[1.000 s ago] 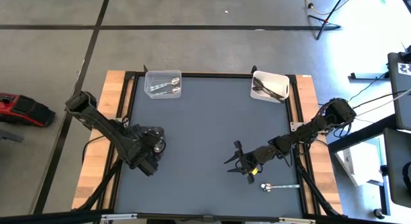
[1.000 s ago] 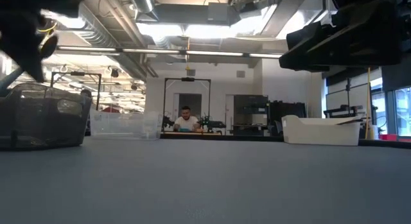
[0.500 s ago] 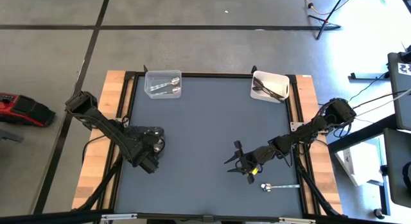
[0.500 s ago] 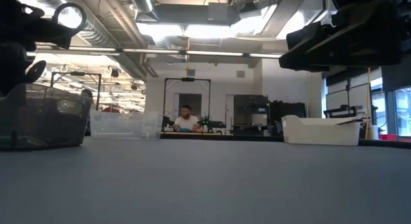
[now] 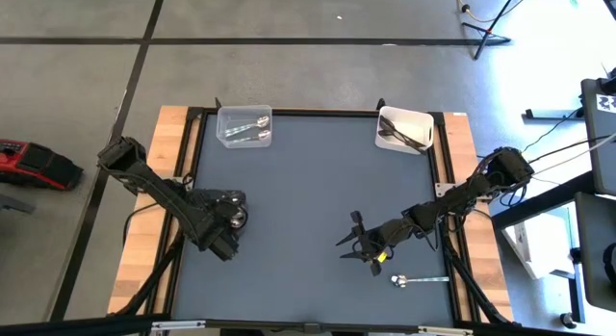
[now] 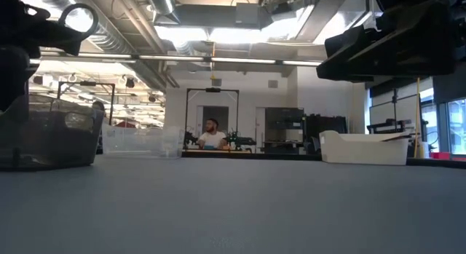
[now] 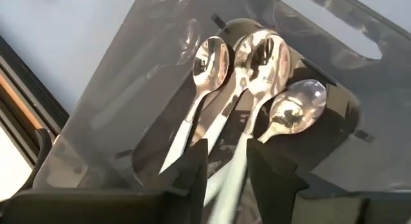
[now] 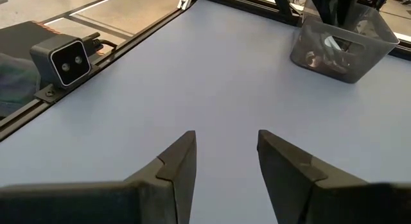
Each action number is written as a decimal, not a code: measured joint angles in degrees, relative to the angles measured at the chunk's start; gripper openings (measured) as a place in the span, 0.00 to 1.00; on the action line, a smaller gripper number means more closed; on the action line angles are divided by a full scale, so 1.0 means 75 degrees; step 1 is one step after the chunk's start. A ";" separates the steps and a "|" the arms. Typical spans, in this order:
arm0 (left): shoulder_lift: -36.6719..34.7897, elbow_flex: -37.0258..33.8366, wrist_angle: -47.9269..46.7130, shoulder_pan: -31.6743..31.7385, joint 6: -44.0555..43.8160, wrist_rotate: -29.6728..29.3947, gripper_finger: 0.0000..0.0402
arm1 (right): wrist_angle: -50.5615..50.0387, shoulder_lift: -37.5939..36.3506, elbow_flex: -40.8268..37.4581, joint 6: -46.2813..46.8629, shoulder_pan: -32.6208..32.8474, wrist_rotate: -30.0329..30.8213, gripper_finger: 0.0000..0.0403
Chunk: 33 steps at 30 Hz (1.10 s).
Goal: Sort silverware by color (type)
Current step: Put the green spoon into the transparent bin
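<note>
Overhead view: grey table point(image 5: 308, 201) at frame centre, a clear bin point(image 5: 244, 127) with light spoons point(image 5: 248, 128) at its upper left, a white bin point(image 5: 403, 130) with dark utensils point(image 5: 402, 133) at its upper right, the left gripper point(image 5: 223, 242) at lower left, the open-fingered right gripper point(image 5: 358, 242) lower right of centre, and one loose spoon point(image 5: 416, 278) just below it.

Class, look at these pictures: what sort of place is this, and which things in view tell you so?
Most likely a robotics lab or workshop. Two robot arms work at a framed table on a bare concrete floor, exposed ducts and strip lights run overhead, and a person sits at a bench with equipment beyond.
</note>
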 joint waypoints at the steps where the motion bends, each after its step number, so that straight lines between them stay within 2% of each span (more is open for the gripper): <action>1: 0.0000 0.0043 -0.0004 0.0000 0.0006 0.0001 0.26 | 0.0000 0.0001 0.0000 0.0000 0.0000 0.0000 0.38; 5: 0.0000 0.0493 -0.0004 -0.0040 0.0027 -0.0294 0.25 | 0.0000 0.0001 0.0000 0.0000 0.0000 0.0003 0.38; 10: 0.0000 0.1333 0.0425 -0.0292 0.0381 -0.1892 0.25 | 0.0000 0.0001 0.0000 0.0000 0.0000 0.0001 0.38; 14: -0.0001 0.1577 0.2193 -0.0504 0.1511 -0.3325 0.25 | 0.0006 0.0001 0.0000 0.0211 0.0001 -0.0017 0.38; 17: 0.0032 0.1518 0.4038 -0.0579 0.2857 -0.3730 0.25 | 0.0038 0.0001 0.0000 0.0388 0.0000 -0.0076 0.38; 21: 0.0323 0.1232 0.6439 -0.0659 0.4510 -0.3748 0.25 | 0.0047 -0.0004 0.0000 0.0392 0.0003 -0.0036 0.38; 25: 0.0982 0.1172 0.7940 -0.0694 0.5255 -0.3424 0.25 | -0.0322 -0.0183 0.0036 0.0537 0.0144 0.0078 0.38; 27: 0.1427 0.1168 0.8464 -0.0700 0.5471 -0.3319 0.25 | -0.1209 -0.0401 0.0267 0.0736 0.0296 0.0210 0.38; 31: 0.2293 0.1160 0.9414 -0.0696 0.5627 -0.3056 0.25 | -0.4080 -0.0834 0.1020 0.1662 0.0765 0.0406 0.38; 33: 0.2655 0.1160 0.9905 -0.0638 0.5677 -0.2670 0.25 | -0.5605 -0.0940 0.1426 0.2433 0.1091 0.0439 0.38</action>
